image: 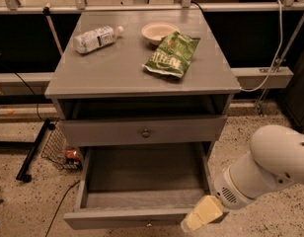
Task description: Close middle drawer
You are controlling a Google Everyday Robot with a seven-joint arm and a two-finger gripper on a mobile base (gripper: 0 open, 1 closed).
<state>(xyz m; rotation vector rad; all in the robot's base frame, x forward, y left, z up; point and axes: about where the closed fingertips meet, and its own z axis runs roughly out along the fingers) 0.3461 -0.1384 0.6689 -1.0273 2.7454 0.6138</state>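
Note:
The grey cabinet (117, 75) stands in front of me. The middle drawer (122, 217) is pulled far out towards me, its inside empty and its small knob (149, 224) at the bottom edge of the view. The drawer front above it (107, 131), with a round knob (146, 132), stands slightly out under a dark gap. The lowest drawer is hidden. My gripper (199, 218), with yellowish fingertips, is at the right end of the middle drawer's front, on my white arm (270, 167).
On the cabinet top lie a plastic bottle (95, 37), a pale bowl (159, 31) and a green chip bag (172, 54). A wire basket (60, 149) and a black stand leg (33, 152) are on the speckled floor at the left. A rail with cables runs behind.

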